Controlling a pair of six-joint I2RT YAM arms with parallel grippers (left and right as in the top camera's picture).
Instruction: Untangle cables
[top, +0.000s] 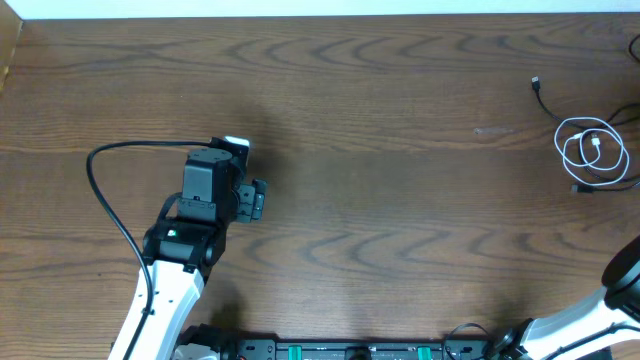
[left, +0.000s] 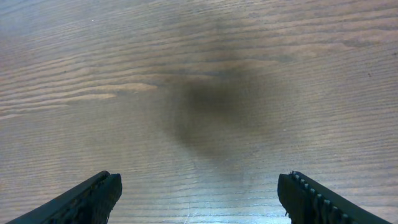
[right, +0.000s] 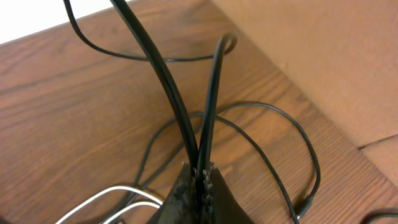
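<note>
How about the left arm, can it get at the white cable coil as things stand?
Probably not. The left end effector hangs open over bare table left of centre, while the white cable coil lies at its far right edge. Nothing blocks the way; the span looks too long.
</note>
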